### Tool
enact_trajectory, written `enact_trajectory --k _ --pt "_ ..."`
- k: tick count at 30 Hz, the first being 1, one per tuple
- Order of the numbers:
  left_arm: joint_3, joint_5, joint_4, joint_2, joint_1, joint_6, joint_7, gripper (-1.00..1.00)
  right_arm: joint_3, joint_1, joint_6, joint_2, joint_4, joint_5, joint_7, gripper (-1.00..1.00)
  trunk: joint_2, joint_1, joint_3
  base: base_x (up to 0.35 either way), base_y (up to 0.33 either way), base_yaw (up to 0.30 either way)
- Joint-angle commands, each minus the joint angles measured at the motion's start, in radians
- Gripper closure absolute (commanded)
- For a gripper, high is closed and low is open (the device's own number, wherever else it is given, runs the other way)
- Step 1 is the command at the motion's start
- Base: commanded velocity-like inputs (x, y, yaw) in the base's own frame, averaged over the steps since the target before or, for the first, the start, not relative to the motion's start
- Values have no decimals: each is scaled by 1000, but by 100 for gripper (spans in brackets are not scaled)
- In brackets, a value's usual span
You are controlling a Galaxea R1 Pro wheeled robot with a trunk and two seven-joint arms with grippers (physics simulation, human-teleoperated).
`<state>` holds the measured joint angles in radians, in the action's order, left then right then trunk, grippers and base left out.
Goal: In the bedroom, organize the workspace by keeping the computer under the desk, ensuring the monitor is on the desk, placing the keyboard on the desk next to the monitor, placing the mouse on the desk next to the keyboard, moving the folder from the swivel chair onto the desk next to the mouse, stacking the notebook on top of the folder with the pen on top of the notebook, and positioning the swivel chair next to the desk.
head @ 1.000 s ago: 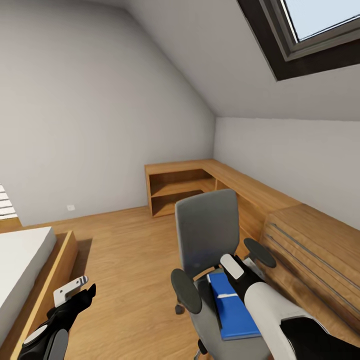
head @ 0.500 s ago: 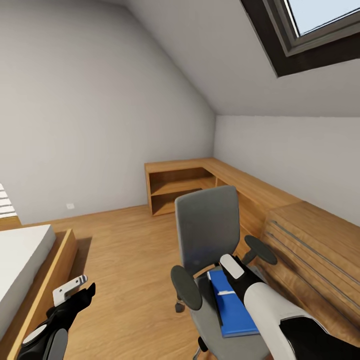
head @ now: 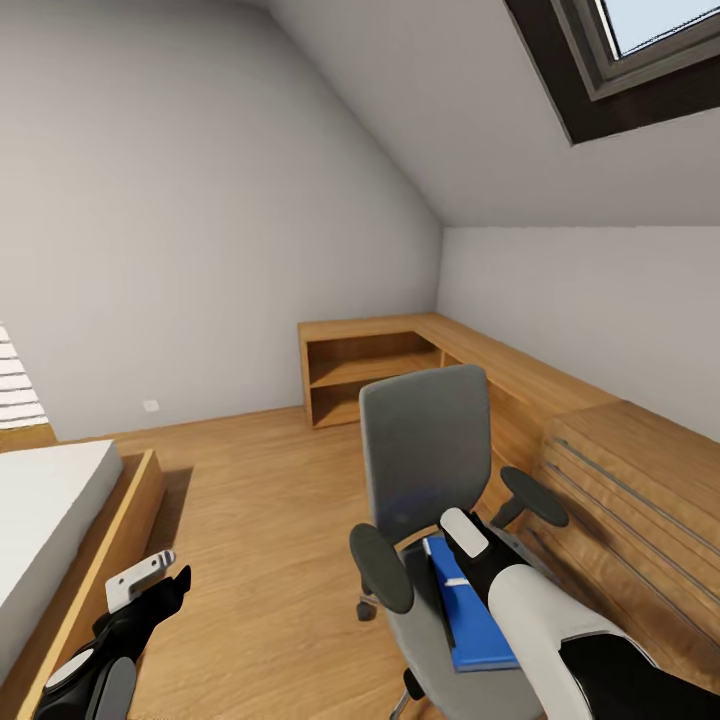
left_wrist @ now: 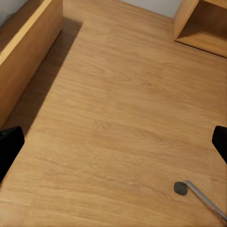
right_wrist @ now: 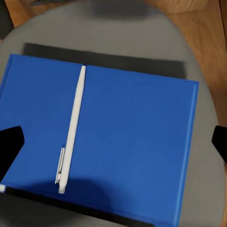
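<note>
Blue folder [right_wrist: 118, 142] seen flat on grey seat of swivel chair [head: 425, 450], black spine toward left armrest; white pen [right_wrist: 73, 127] lying on folder. View shifted slightly since a second ago: camera moved, chair and folder not displaced. Right claw [right_wrist: 113, 142] held over folder, fingers apart, nothing gripped. Left claw [left_wrist: 113, 142] apart over wood floor [left_wrist: 118, 109]. Folder pick-up judged not yet made.
</note>
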<state>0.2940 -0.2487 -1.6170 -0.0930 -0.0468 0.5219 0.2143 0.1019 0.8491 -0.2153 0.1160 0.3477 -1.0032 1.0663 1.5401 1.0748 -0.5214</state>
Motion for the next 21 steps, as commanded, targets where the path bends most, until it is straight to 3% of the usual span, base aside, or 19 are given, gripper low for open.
enact_trajectory --k 1,7,17,21 --pt "1 -11 -1 -1 -1 4 7 -100 8 1 -7 -1 0 -10 1 -100 8 4 -4 0 0 30" --pt "1 -11 -1 -1 -1 4 7 -100 7 1 -7 -1 0 -9 -31 -100 50 27 -23 0 0 25" --pt "1 -11 -1 -1 -1 4 7 -100 7 1 -7 -3 0 -8 -72 -100 120 65 -54 0 0 147" --pt "-1 -11 -1 0 -1 4 7 -100 6 1 -4 -7 0 -8 -81 -100 120 65 -54 0 0 12"
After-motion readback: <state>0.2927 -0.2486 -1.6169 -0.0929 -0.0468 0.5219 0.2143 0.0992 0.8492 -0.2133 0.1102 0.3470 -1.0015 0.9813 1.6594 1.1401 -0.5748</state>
